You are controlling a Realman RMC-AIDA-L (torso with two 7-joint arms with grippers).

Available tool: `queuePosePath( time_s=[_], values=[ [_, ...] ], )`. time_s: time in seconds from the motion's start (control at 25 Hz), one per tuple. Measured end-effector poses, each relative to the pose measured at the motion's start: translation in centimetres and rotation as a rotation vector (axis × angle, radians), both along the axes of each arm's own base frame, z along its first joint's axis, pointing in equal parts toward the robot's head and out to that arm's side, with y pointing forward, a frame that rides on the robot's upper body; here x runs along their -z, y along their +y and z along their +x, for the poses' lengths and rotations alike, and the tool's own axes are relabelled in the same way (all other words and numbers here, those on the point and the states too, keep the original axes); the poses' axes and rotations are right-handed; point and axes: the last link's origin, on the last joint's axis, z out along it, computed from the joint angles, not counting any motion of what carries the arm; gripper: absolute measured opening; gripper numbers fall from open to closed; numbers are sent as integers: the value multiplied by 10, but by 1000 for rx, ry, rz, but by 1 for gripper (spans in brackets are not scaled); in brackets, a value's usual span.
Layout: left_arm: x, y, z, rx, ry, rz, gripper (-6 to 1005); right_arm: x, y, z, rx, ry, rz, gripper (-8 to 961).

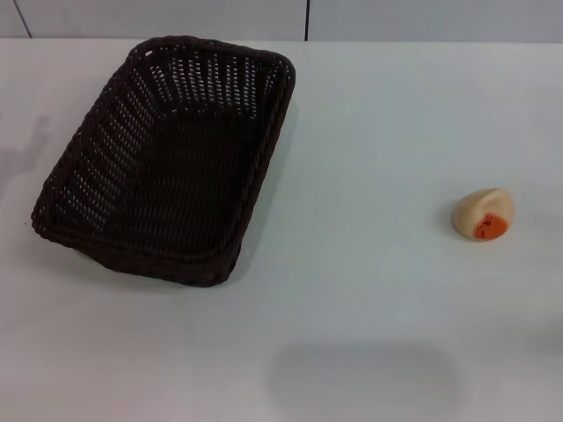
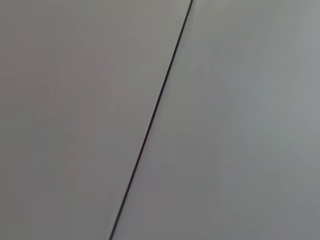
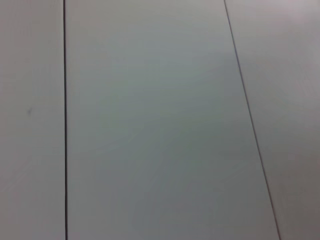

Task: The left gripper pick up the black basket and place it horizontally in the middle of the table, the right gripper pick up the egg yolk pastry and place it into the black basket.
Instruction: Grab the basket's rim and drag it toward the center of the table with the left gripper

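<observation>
Black basket (image 1: 167, 158) lengthwise, slightly askew

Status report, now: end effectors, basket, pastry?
Both end effectors out of view. Basket empty, on the table's left side, set at an angle. Pastry alone on the right. Nothing between them.
</observation>
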Motion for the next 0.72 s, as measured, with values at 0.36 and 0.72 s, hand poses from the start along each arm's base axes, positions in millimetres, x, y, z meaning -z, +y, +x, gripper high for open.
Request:
queuePosePath(
  time_s=[0.36,0.72],
  values=[
    [-8,4,16,89,-146,-232,808,-1,1,1,5,15,10,694],
    [-37,10,54,23,-119,-554,807,1,2,-2,-6,19,10,694]
  ],
)
